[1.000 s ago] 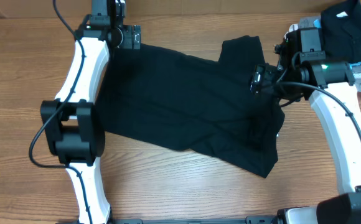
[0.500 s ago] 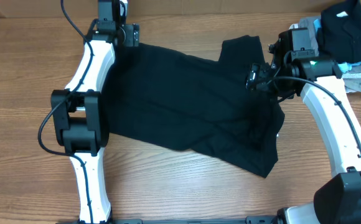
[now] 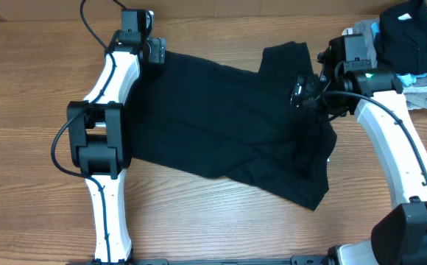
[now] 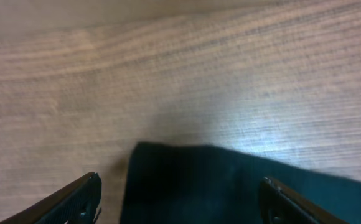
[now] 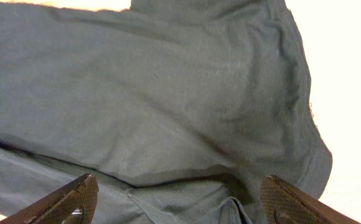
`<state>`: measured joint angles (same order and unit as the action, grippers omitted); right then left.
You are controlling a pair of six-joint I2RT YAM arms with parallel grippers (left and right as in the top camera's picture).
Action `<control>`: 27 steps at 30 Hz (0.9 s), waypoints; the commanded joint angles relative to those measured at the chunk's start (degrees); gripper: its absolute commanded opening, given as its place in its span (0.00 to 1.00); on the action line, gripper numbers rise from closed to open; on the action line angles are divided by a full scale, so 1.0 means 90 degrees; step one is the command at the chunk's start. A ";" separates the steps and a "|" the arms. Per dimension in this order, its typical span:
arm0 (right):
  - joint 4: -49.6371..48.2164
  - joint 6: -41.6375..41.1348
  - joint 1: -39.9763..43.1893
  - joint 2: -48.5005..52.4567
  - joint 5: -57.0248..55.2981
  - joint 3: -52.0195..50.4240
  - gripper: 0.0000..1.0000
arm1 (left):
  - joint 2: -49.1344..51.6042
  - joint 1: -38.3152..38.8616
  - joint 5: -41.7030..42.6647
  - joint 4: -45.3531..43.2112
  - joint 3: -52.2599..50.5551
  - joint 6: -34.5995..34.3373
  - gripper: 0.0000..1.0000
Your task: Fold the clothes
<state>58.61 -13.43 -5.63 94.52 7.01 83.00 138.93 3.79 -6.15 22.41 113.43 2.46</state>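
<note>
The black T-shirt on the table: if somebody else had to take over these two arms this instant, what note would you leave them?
The left fingers are open, with the far left corner of the black T-shirt showing between them; nothing is gripped.
The right fingers are open over the shirt's right side; nothing is gripped.
The shirt lies spread out but rumpled on the wooden table. A pile of other garments sits at the far right corner.
Done: no fold visible yet.
Left: grip the edges, smooth the shirt, make all the folds.
</note>
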 commanded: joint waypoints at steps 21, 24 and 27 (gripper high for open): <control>-0.0051 0.0022 0.0024 0.0015 -0.0068 -0.0194 0.88 | 0.1144 0.0070 -0.0211 -0.0903 0.0175 0.0265 0.51; -0.0102 0.0022 0.0024 0.0015 -0.0073 -0.0194 0.88 | 0.1144 0.0070 -0.0272 -0.0933 0.0177 0.0248 0.21; -0.0143 0.0022 0.0024 0.0015 -0.0112 -0.0194 0.87 | 0.1144 0.0070 -0.0435 -0.0947 0.0177 0.0248 0.09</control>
<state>57.89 -13.45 -5.61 94.52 6.96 81.49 146.30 4.51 -8.03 13.28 114.91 4.62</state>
